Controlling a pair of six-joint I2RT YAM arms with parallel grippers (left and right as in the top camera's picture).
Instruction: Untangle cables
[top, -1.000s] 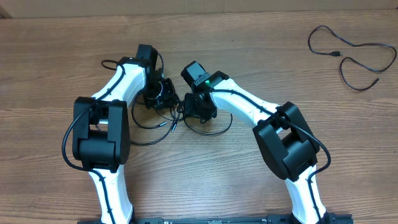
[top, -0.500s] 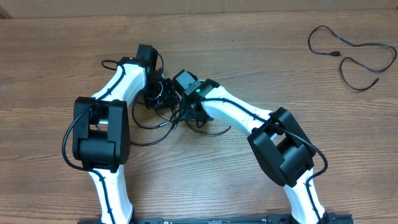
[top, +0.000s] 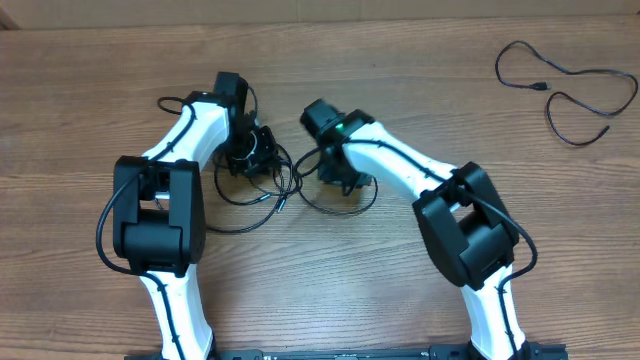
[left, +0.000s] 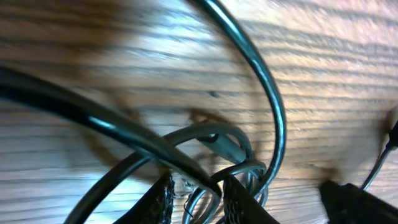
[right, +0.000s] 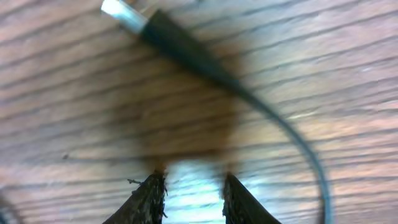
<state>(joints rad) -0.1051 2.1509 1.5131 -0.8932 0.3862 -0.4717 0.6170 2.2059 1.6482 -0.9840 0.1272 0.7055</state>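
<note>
My right claw hangs released over grainy wood; a silver-tipped plug lies at eleven o'clock. My left claw straddles glossy looped cables; I cannot tell if it grips

A wooden table fills almost every view, mid-brown, with its grain running in long streaks from side to side in darker and paler bands. Along the far edge in the overhead view lies a narrow, paler tan strip, which may be a wall or a board behind the table, though too little of it shows to be sure. The light is even and falls from above, casting only soft shadows, and in the close views it leaves a bright whitish glare on the smooth wood.
</note>
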